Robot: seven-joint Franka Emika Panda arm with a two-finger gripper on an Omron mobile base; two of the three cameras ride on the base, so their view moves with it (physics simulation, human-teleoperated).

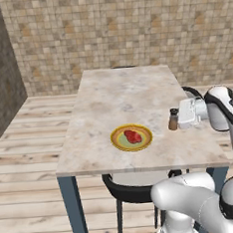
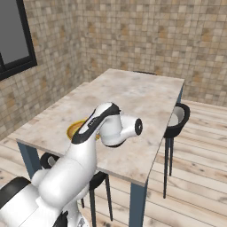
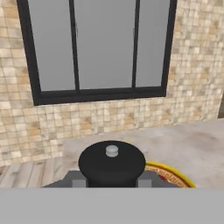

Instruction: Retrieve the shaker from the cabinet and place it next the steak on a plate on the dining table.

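You are holding the shaker (image 1: pixel 174 119) in the pincer (image 1: pixel 179 118), which is pinching it near its dark cap, just above the worktop (image 1: pixel 131 94). The plate (image 1: pixel 132 137) with the steak (image 1: pixel 133 136) is lying close beside the pincer, toward the table's middle. The shaker is looking light, stiff and slim, so it could tip on release; a grip around its upper body is suiting it. In the hand view the cap is blocking the body, and the plate is cut off.

The steak (image 1: pixel 133 136) lies on the plate (image 1: pixel 119 142) (near the dining table's (image 1: pixel 121 95) front edge), shaker (image 1: pixel 174 119) to its right.
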